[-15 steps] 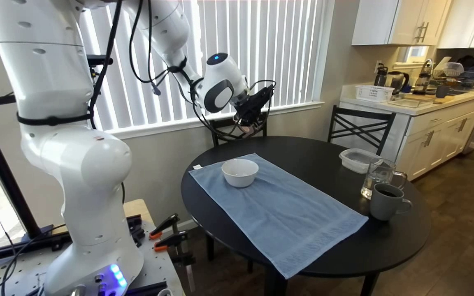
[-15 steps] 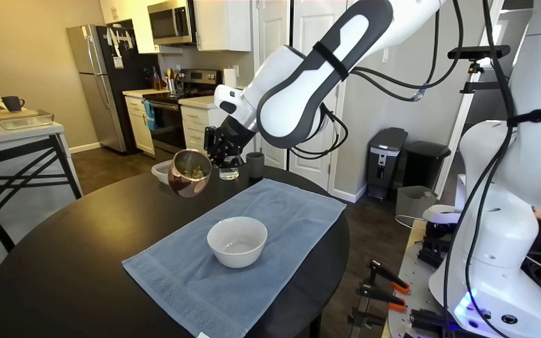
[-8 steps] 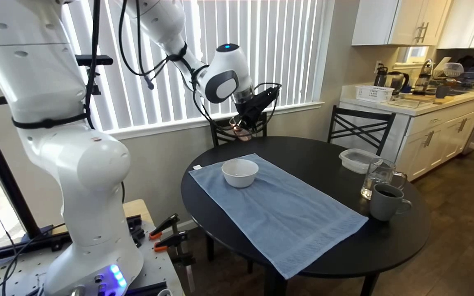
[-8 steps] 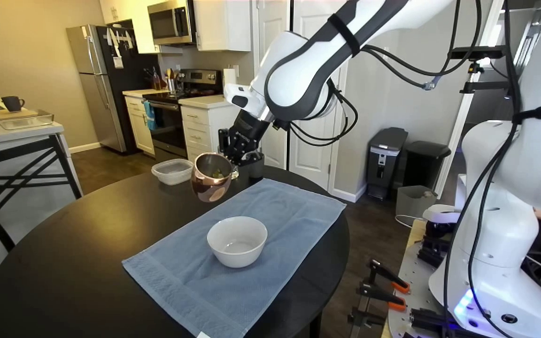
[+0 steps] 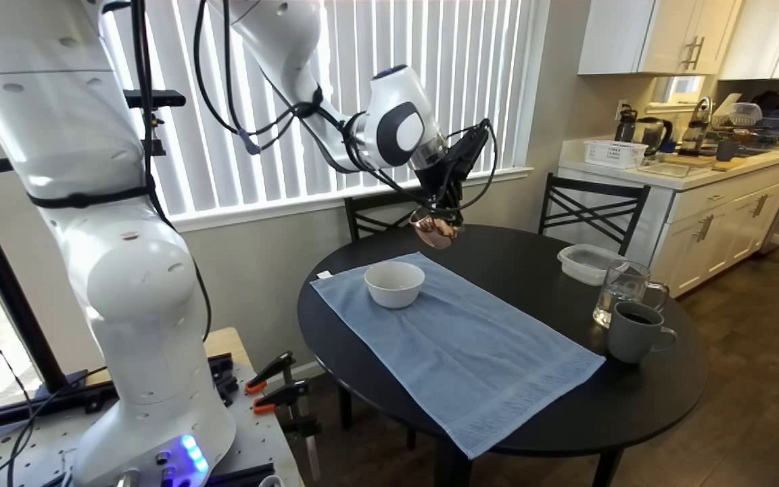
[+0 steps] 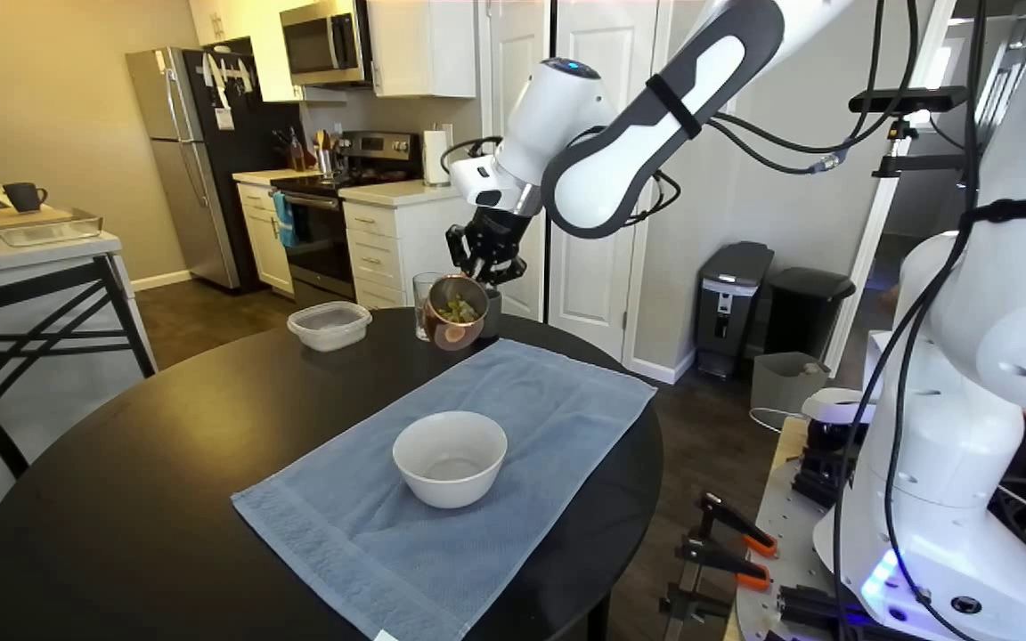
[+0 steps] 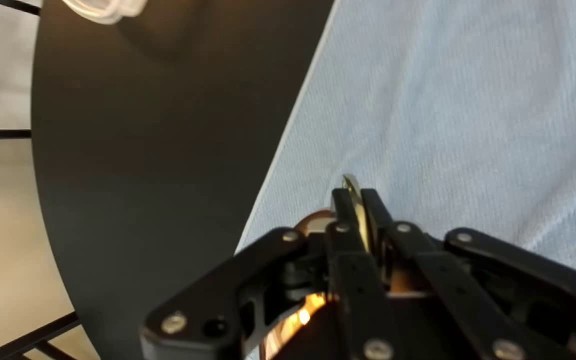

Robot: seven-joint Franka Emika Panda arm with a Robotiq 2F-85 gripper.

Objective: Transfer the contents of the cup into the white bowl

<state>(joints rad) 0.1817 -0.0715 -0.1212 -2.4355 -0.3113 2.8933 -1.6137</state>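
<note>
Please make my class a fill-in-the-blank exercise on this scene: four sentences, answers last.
Of the cup and the bowl, the hand holds the ____.
The greenish bits in the cup are meant for the ____.
The towel under the bowl is ____.
The mug beside the glass is ____.
Missing words: cup; bowl; blue; grey.

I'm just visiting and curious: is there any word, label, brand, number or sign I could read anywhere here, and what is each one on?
No text can be read with certainty.
White basket: dark marks, perhaps lettering, too small to read.
White tag at a corner of the blue towel: no lettering can be made out.
Tall trash can: small marks on its front, too small to tell.
</note>
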